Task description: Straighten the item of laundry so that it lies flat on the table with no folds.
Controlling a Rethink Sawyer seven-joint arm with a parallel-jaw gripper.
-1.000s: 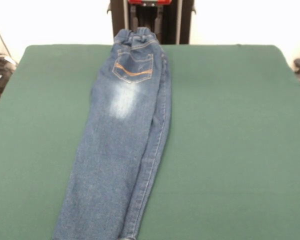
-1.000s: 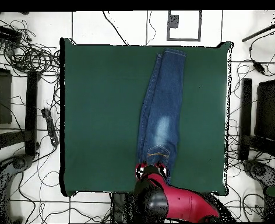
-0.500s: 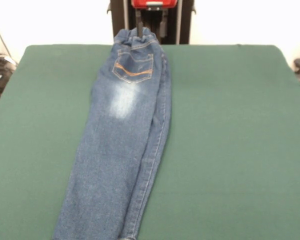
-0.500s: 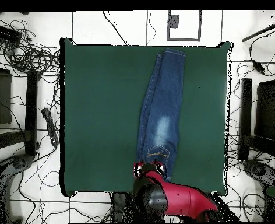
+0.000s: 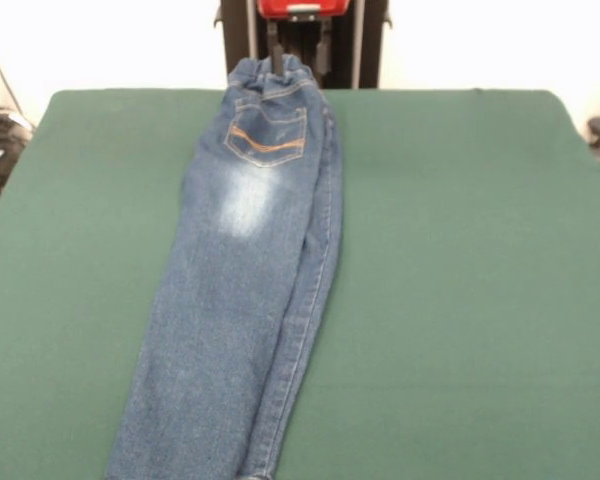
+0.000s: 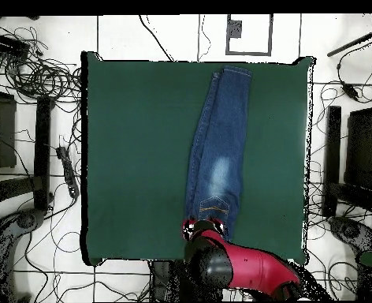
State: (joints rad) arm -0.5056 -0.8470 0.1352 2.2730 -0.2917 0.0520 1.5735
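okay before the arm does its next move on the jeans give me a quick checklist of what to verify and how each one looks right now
1. Jeans wholly on the table: ok; the waistband is near the robot-side edge and the leg ends run out of the front view.
2. Jeans flat with no folds: not ok; they lie folded lengthwise, one leg over the other.
3. Gripper at the waistband: ok.
4. Gripper holding the cloth: no.
5. Green top beside the jeans bare for spreading: ok.

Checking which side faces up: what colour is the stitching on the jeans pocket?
Orange-tan, on the pocket of the blue jeans; front view shows it best.
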